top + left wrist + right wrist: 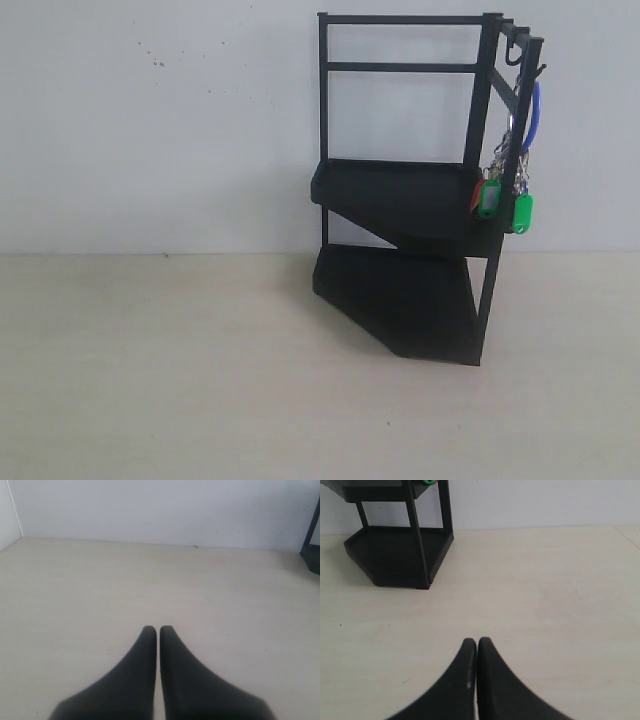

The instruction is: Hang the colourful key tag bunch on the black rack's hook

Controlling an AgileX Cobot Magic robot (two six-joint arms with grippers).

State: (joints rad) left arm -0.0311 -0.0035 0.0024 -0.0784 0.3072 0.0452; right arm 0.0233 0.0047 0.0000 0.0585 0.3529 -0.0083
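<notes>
The black rack (410,200) stands upright on the table against the white wall, right of centre in the exterior view. The colourful key tag bunch (505,195) hangs from the hook (539,70) at the top of the front corner post by its blue loop (535,118), green and red tags dangling beside the upper tier. Neither arm shows in the exterior view. My left gripper (158,629) is shut over bare table with nothing between its fingers. My right gripper (477,641) is shut too, empty, with the rack's base (395,555) ahead of it.
The light wooden table (160,370) runs up to a white wall. A corner of the rack (312,550) shows at the edge of the left wrist view. A green tag tip (427,481) peeks in at the border of the right wrist view.
</notes>
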